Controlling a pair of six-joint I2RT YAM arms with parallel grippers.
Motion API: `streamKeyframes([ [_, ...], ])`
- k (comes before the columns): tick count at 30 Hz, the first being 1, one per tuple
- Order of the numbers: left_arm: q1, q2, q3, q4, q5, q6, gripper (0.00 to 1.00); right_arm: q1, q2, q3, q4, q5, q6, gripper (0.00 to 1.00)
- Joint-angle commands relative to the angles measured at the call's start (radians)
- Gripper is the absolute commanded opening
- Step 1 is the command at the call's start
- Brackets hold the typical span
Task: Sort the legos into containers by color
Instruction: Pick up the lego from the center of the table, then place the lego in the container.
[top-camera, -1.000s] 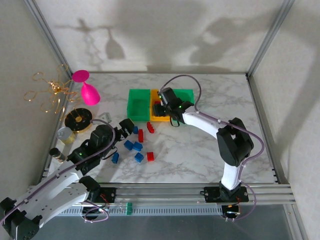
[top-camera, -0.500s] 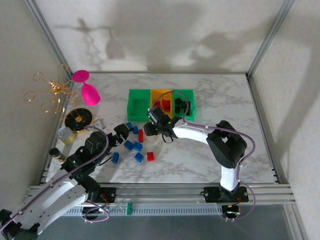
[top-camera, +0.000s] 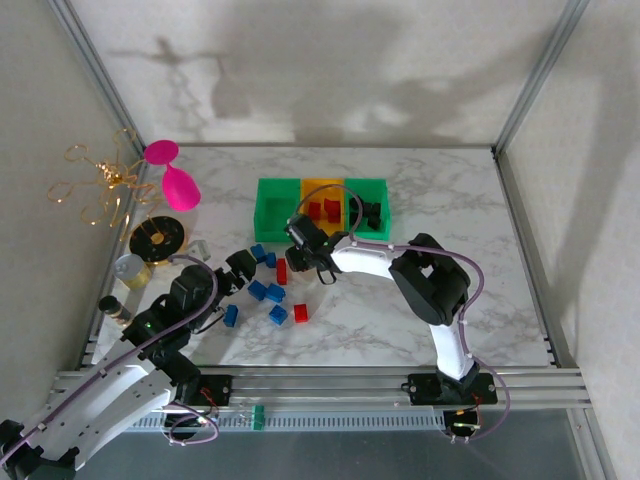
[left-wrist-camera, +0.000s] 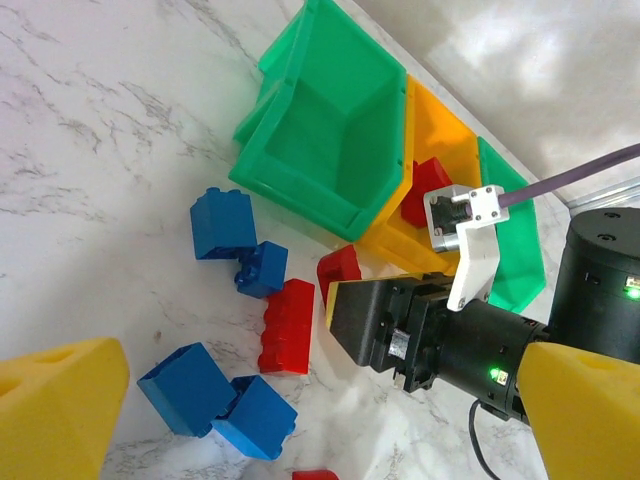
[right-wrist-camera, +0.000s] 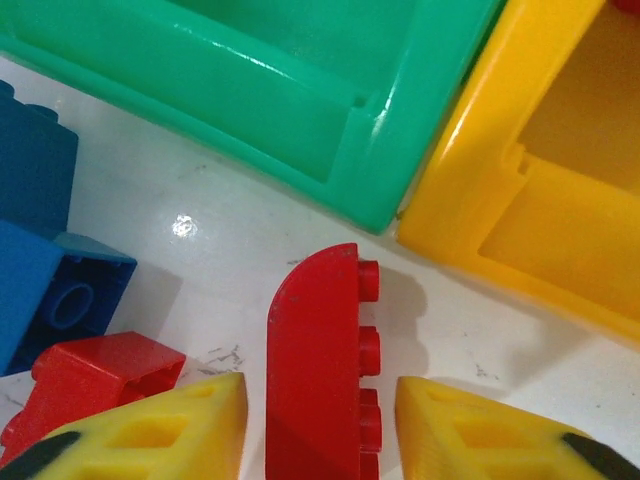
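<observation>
We saw the three containers (top-camera: 322, 184) in a row at the back of the marble table (top-camera: 520, 250). The left green bin (top-camera: 278, 200) had nothing in it. The orange bin (top-camera: 322, 184) in the middle held two red legos (top-camera: 323, 208). The right green bin (top-camera: 368, 183) held some black legos (top-camera: 375, 210).

The right hand (top-camera: 300, 250) was down low, just in front of the place where the left green bin and the orange bin join. In the right wrist view, the right hand (right-wrist-camera: 320, 410) had its two yellow fingers (right-wrist-camera: 180, 430) on either side of a red lego with a round end (right-wrist-camera: 315, 350). That lego lay flat on the table, just beside the bins. The fingers were very near its sides, but we could not tell if they pressed on it.

The left hand (top-camera: 240, 268) was over the table to the left of the loose legos. In the left wrist view, the left hand (left-wrist-camera: 320, 400) had its fingers far apart and held nothing.

More legos lay on the table in front of the bins. There was a long red one (top-camera: 282, 270) and a small red one (top-camera: 300, 313). There were blue ones (top-camera: 266, 291) too, some touching each other.

A pink cup (top-camera: 175, 182) and a round gold and black dish (top-camera: 158, 238) stood at the left side of the table.
</observation>
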Motion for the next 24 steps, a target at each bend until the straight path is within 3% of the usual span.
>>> streamKeyframes([
  [1, 0.009, 0.003, -0.001, -0.016, -0.033, -0.011, 1.00, 0.009, 0.011, 0.035, -0.021, 0.017, -0.015, 0.37],
  [8, 0.009, 0.003, 0.008, -0.020, -0.034, -0.005, 1.00, 0.011, -0.042, -0.007, -0.027, 0.006, -0.011, 0.25],
  [18, 0.009, 0.019, 0.036, 0.007, -0.013, 0.014, 1.00, 0.006, -0.245, -0.094, -0.040, 0.007, 0.011, 0.23],
  [24, 0.009, 0.079, 0.058, 0.067, 0.017, 0.027, 1.00, -0.077, -0.265, -0.036, -0.080, 0.039, 0.020, 0.23],
])
